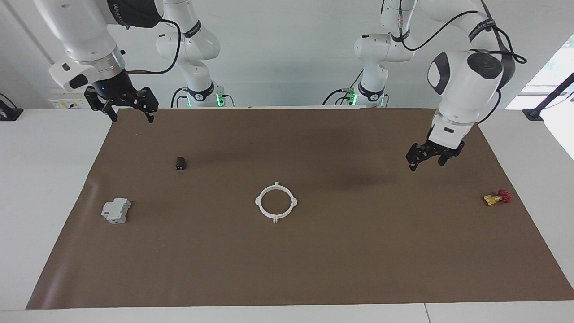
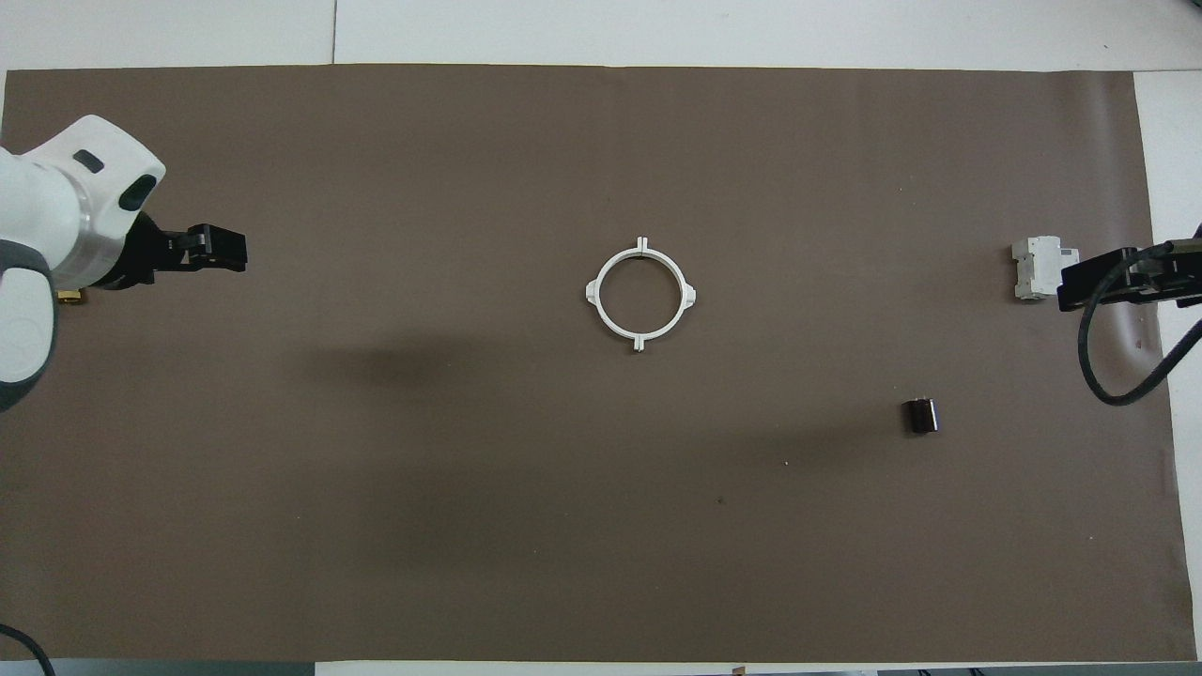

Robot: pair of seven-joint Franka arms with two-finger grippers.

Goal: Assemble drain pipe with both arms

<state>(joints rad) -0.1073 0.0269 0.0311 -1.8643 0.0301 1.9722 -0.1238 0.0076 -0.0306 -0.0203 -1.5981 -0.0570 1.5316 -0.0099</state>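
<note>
Overhead, the left gripper (image 2: 221, 249) hides the valve (image 1: 497, 198).

grey block (image 1: 116, 211), small dark cylinder (image 1: 180, 163), yellow-and-red valve (image 1: 497, 198), perhaps brass, on brown mat (image 1: 314, 269)

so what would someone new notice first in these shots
A white ring lies flat in the middle of the brown mat, its two halves already meeting. Both arms hang clear of it with open tools: the left tool near the yellow-and-red valve, the right tool over the middle of the mat's side edge, by the grey block. A grey block and a small dark cylinder sit toward the right arm's end.
</note>
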